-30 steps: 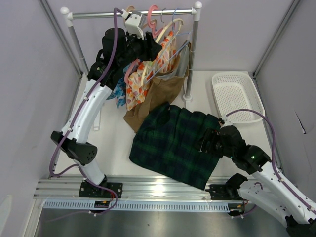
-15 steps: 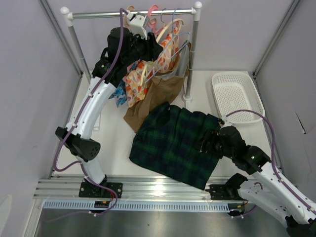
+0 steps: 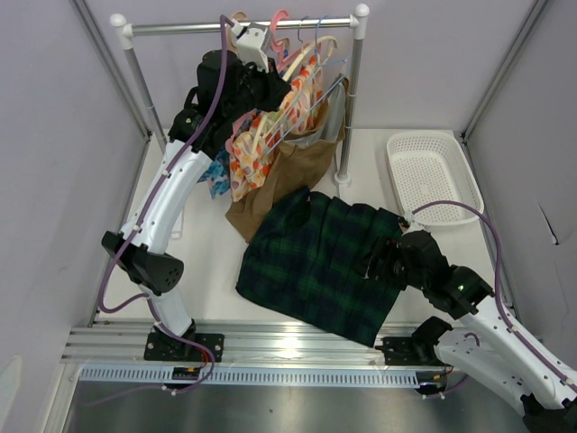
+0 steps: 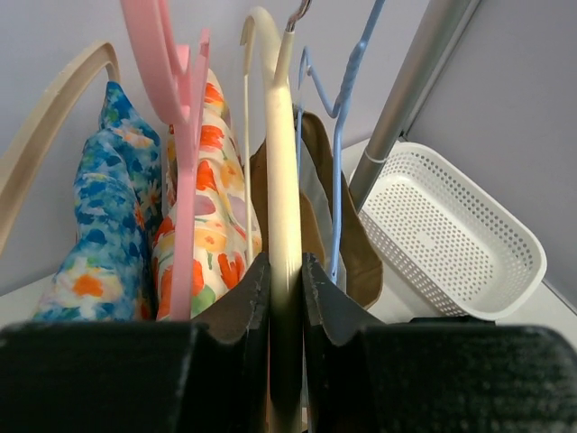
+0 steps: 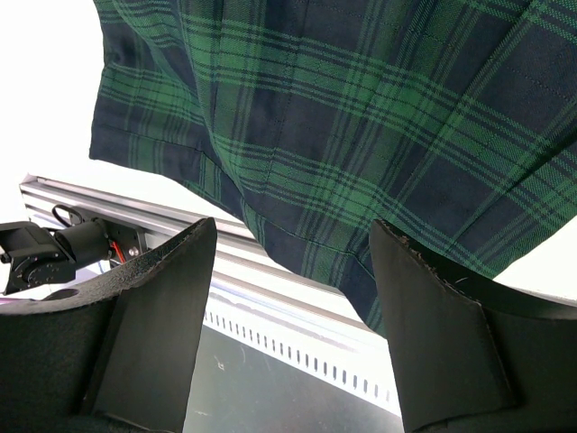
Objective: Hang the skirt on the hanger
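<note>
Left claw (image 4: pixel 286 271) pinching cream hanger (image 4: pixel 283 171) low on its arm; hook looks hung on rail (image 3: pixel 180 27)

Right claw (image 5: pixel 290 236) spread wide, hovering over near-right edge of skirt (image 3: pixel 315 262), holding nothing

Skirt flat on table below rack, well apart from hanger

Risks:
- hanger packed between pink hanger (image 4: pixel 171 81) and blue wire hanger (image 4: pixel 347 99): unhooking may snag neighbours, pull them off rail
- smooth curved plastic, narrow contact: hanger could pivot or slip in jaws
- brown garment (image 3: pixel 270 194) touches skirt's far corner: may drag along when skirt lifted
</note>
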You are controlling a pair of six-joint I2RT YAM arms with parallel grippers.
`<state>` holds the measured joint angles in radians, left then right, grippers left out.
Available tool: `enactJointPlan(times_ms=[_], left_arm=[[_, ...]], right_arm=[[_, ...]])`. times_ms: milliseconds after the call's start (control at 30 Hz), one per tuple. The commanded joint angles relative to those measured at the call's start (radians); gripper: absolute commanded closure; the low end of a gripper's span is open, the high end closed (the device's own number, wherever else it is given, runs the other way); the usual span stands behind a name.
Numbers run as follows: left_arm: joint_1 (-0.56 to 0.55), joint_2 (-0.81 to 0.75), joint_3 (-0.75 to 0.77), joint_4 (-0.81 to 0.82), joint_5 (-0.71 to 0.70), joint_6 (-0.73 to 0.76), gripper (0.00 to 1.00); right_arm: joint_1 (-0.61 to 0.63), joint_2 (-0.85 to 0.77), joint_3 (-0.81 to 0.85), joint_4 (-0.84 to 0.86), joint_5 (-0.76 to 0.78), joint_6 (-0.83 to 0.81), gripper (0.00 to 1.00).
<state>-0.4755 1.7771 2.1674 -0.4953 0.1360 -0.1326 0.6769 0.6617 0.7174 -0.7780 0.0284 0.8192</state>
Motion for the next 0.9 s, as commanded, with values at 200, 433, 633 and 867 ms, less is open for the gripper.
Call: enactJointPlan(times_ms=[200,433,633,867], left_arm=[[-0.021,-0.061,0.026,0.073,-0.070,0.037,1.00],[-0.025,-0.097,0.016,0.103,-0.078,0.041,1.00],[-0.025,-0.127,-0.018,0.132,-0.095,0.041,1.00],[-0.025,-0.137,-0.020,0.130,-0.104,0.031,1.00]], right_arm=[[0.000,0.004,-0.003,0.043,-0.004,0.001,0.26],[0.000,0.013,-0.001,0.049,-0.007,-0.002,0.26],[0.000,0.016,-0.003,0.054,-0.013,-0.003,0.26],[-0.002,0.013,0.004,0.045,-0.008,-0.011,0.26]])
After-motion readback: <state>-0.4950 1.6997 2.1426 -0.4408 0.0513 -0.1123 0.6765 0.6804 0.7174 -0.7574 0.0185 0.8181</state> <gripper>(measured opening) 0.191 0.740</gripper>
